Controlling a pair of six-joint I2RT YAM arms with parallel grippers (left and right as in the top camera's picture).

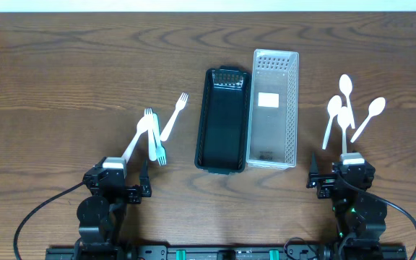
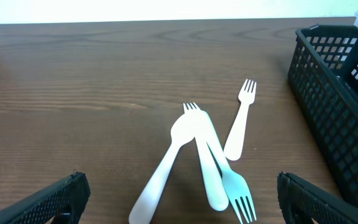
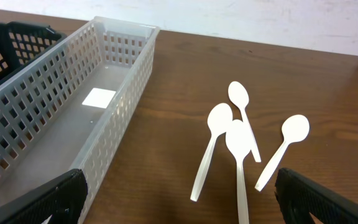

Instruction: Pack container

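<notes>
A black basket [image 1: 223,120] and a clear plastic basket [image 1: 273,108] stand side by side at the table's middle, both empty. Several plastic forks [image 1: 154,133] lie crossed to the left, also in the left wrist view [image 2: 211,155]. Several white spoons [image 1: 347,112] lie to the right, also in the right wrist view [image 3: 238,140]. My left gripper [image 1: 114,173] is open and empty just before the forks [image 2: 179,205]. My right gripper [image 1: 349,170] is open and empty just before the spoons [image 3: 179,205].
The black basket's wall [image 2: 334,112] shows at the right of the left wrist view. The clear basket [image 3: 67,124] fills the left of the right wrist view. Bare wooden table surrounds the items.
</notes>
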